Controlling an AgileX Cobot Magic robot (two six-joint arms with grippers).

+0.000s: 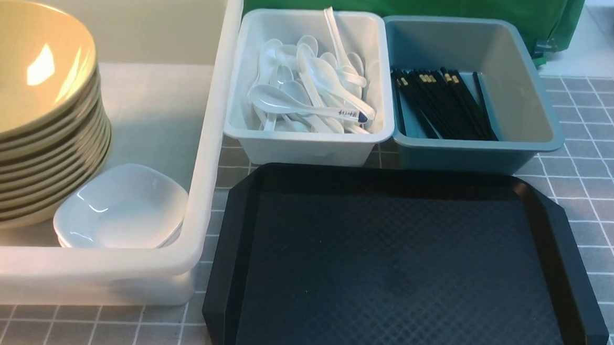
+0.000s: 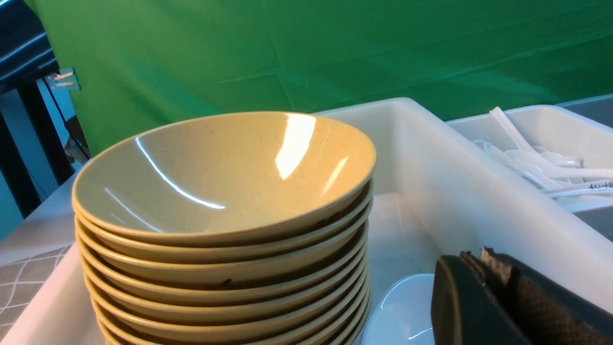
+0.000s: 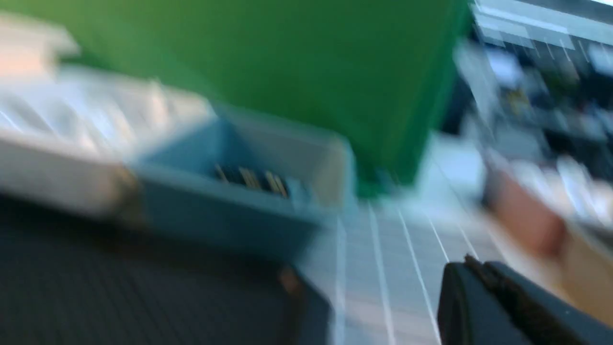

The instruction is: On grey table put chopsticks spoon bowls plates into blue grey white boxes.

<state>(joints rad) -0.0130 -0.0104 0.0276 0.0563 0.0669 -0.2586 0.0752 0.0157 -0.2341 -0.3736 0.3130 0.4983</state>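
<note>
Sorting apparently complete: bowls (image 1: 26, 115) and plates (image 1: 121, 210) in left tub (image 1: 214, 136), spoon (image 1: 310, 107) in middle bin, chopsticks (image 1: 442, 103) in right bin. Both grippers clenched, empty.

A staged robot test bench in a lab, not a real kitchen: a bright green cloth backdrop (image 2: 297, 52) hangs right behind the grey table with its grid of thin white lines (image 1: 596, 172). Canteen ware is sorted here, stacked tan-yellow glossy bowls (image 1: 25, 89) in a large translucent white plastic tub (image 1: 222, 84), beside a black textured plastic tray (image 1: 402, 267). Blurred dark shelving shows in the right wrist view.
</note>
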